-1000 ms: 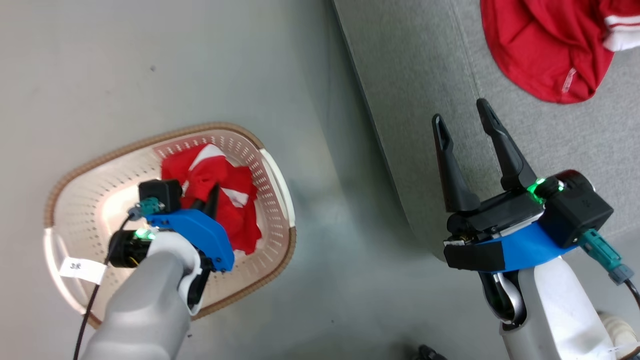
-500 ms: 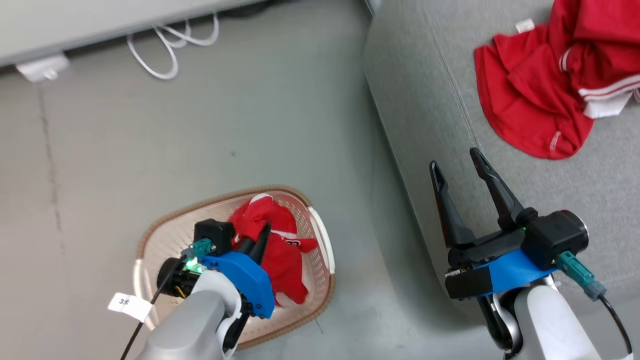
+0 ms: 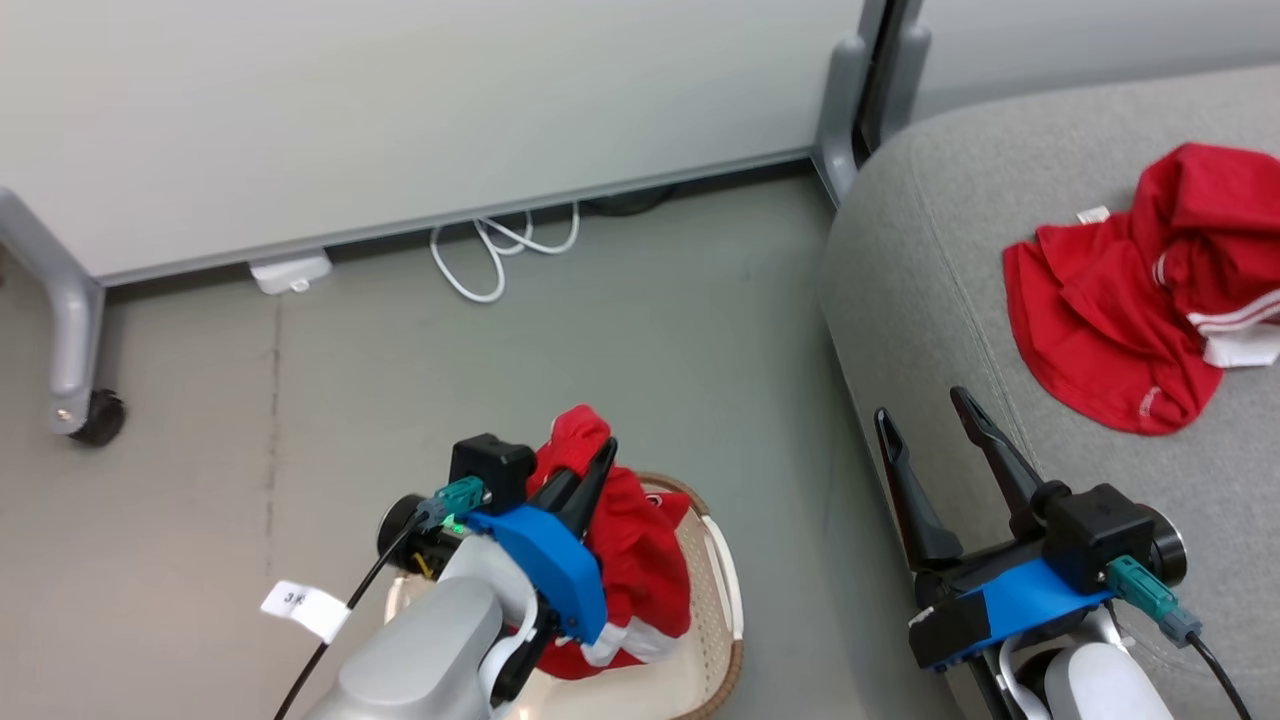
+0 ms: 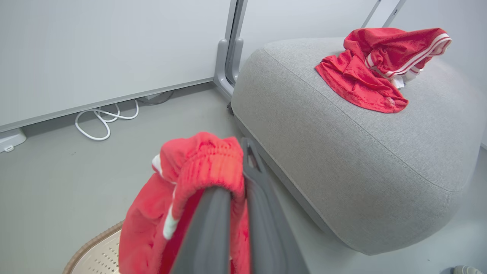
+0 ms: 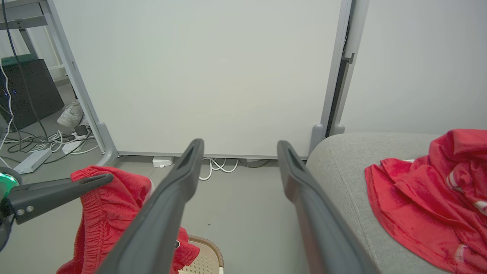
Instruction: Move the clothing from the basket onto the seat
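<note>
Writing shows on a white paper tag hanging from the left arm's cable at seven o'clock of the head view. It starts with a 3, and the rest is too small for you to read.

Your left gripper, at six o'clock, has its jaws pinched together on the clothing, a red garment with white trim, caught at its gathered waistband. The cloth hangs from the fingers down over the basket, whose brown rim and perforated cream wall show at the garment's four o'clock side. A small white print sits on the red cloth near the fingers, and you cannot read it. You cannot tell whether the hem touches the basket floor, and the cloth hides most of the inside.

At twelve o'clock a white cable loops on the floor under a pale partition.

Your right gripper, at four o'clock, stands wide with nothing between its fingers, seen against the near edge of the seat.

On the grey seat at two o'clock lies a second red garment with white stripes. It carries a small white label with no writing you can make out.
</note>
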You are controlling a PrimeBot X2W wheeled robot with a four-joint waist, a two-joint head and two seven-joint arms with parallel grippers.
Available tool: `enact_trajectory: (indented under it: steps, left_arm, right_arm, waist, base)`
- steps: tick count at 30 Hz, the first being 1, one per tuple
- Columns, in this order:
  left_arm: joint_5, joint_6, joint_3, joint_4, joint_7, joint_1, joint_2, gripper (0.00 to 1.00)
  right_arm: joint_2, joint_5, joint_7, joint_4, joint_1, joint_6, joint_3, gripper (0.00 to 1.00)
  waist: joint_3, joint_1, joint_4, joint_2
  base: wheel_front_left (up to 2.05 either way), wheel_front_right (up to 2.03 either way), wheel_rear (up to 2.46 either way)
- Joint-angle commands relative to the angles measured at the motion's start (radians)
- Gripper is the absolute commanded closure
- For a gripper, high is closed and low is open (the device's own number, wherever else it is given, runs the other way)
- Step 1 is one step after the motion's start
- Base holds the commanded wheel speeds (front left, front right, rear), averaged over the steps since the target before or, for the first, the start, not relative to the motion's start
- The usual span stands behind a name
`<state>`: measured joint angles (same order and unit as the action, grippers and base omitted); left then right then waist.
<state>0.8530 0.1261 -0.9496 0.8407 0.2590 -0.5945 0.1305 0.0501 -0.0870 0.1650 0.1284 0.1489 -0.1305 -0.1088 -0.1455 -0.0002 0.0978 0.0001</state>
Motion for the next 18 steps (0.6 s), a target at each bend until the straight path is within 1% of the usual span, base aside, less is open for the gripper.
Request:
enact_trajectory:
  steps: [1, 9, 18]
  left_arm:
    - [0.001, 0.007, -0.002, -0.01, 0.006, -0.022, 0.0, 1.0]
    - [-0.011, 0.007, -0.06, -0.085, -0.018, -0.099, -0.003, 1.0]
    - [0.002, 0.007, -0.075, -0.139, -0.03, -0.207, -0.028, 1.0]
  right_arm:
    - [0.0, 0.007, -0.005, -0.004, -0.016, 0.0, 0.002, 0.0]
    - [0.0, -0.003, -0.023, -0.01, -0.04, 0.0, -0.007, 0.0]
    - [0.0, -0.008, -0.035, -0.007, -0.048, 0.0, -0.018, 0.0]
  waist:
    - [0.032, 0.0002, -0.029, -0.0001]
    - [0.077, 0.0002, -0.062, -0.0001]
    - [0.098, 0.0002, -0.087, -0.0001]
  base:
    - [0.0, 0.0, 0.0]
    - [0.0, 0.0, 0.0]
    - [0.0, 0.0, 0.0]
